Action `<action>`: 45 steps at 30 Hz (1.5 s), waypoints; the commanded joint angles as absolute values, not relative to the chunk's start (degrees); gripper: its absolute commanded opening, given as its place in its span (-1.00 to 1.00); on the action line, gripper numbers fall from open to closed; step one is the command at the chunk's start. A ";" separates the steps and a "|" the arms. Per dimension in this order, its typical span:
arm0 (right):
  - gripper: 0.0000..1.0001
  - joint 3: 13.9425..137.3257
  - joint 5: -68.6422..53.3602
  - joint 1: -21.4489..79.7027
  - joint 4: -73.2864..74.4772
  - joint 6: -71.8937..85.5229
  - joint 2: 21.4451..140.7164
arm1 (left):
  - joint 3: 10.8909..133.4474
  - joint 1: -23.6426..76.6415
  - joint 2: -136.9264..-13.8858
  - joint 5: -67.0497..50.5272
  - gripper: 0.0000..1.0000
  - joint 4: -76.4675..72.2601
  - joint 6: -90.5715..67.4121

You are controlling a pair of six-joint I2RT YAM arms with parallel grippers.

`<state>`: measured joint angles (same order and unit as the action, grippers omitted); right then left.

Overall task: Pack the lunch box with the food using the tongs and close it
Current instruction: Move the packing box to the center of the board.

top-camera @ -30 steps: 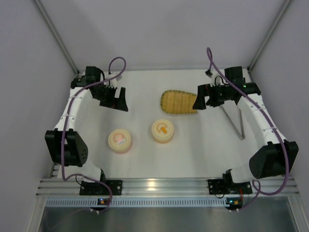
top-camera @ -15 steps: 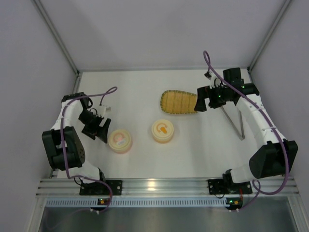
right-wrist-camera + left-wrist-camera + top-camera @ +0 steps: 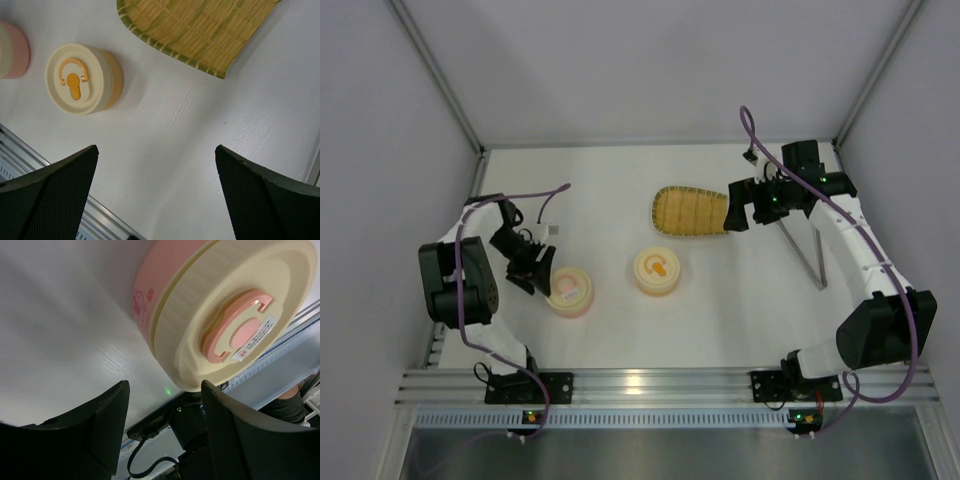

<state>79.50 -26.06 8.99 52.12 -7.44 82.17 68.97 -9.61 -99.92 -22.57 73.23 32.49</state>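
Two round lunch boxes stand with their lids on: a pink one (image 3: 568,290) (image 3: 220,315) and an orange one (image 3: 657,271) (image 3: 82,82). My left gripper (image 3: 534,271) (image 3: 165,386) sits low just left of the pink box, open, with nothing between its fingers; the box's lid rim is close above the right fingertip. The tongs (image 3: 800,253) lie flat at the right, in a narrow V. My right gripper (image 3: 732,214) (image 3: 156,148) hangs wide open over the right end of the tray, holding nothing. No food shows in any view.
A yellow woven tray (image 3: 688,210) (image 3: 200,30) with a green rim lies at the back centre. Grey walls close off the left, back and right. An aluminium rail (image 3: 640,385) runs along the near edge between the arm bases.
My left arm swung from the back left down to the pink lunch box, and its jaws narrowed somewhat. The right arm shifted only slightly.
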 commanded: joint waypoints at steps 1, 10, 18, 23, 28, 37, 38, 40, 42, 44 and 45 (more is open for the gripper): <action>0.99 80.24 -26.02 9.23 52.38 -8.35 82.35 | 69.00 -7.83 -100.89 -25.58 0.28 70.40 30.68; 0.99 80.86 -25.58 9.23 52.82 -8.96 82.97 | 66.80 -5.98 -105.55 -28.82 -0.23 66.97 27.07; 0.99 80.95 -25.40 9.23 52.91 -9.05 83.32 | 68.55 -3.61 -108.19 -33.66 -0.44 63.20 21.72; 0.99 80.77 -25.14 9.32 52.91 -9.14 83.32 | 70.92 0.69 -108.37 -33.84 -0.48 59.25 16.00; 0.99 80.07 -24.70 9.23 52.91 -9.40 82.88 | 74.44 3.34 -109.86 -33.40 -0.49 55.82 10.21; 0.99 78.75 -23.91 9.32 52.82 -10.11 82.00 | 79.27 3.34 -110.65 -30.50 -0.53 52.65 5.02; 0.99 78.66 -23.91 9.23 52.74 -10.11 82.00 | 79.54 3.34 -110.48 -30.24 -0.53 51.95 4.66; 0.99 78.49 -24.08 9.32 52.47 -9.93 82.09 | 80.15 3.34 -110.65 -30.49 -0.53 51.68 4.04; 0.99 78.49 -24.26 9.23 52.56 -9.84 82.09 | 80.68 3.34 -110.92 -31.29 -0.46 52.38 4.39; 0.99 78.66 -24.35 9.23 52.56 -9.93 81.83 | 80.86 3.34 -110.48 -31.99 -0.35 52.82 5.44; 0.99 78.66 -24.43 9.32 52.56 -9.93 81.65 | 80.77 3.34 -109.70 -32.43 -0.27 53.34 5.88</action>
